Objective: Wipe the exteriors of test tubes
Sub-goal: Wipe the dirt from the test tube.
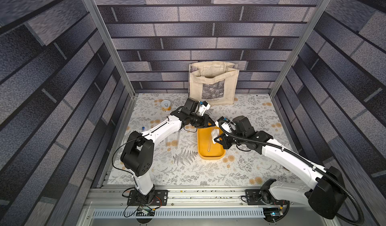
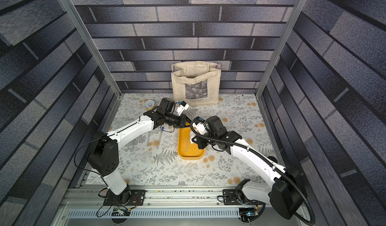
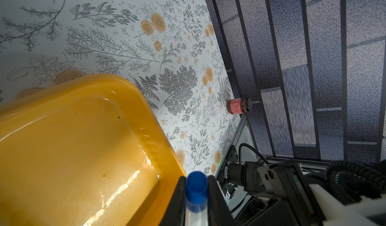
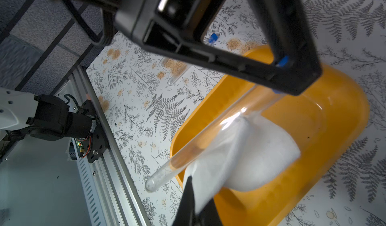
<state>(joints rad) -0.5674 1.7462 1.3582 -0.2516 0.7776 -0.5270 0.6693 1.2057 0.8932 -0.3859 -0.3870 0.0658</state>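
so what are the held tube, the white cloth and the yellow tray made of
Tube: clear glass or plastic, glossy; the tray shows through. Cloth: soft white fabric, folds and bulges. Tray: glossy moulded plastic, likely; bright glints.

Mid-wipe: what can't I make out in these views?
Held test tube: left wrist view's bottom edge cuts off most of its length.
Test tubes on the table: upper ends hidden under the left arm in a top view.
White cloth: contact side hidden by the cloth itself, right wrist view.
Jar label: too small, left wrist view.
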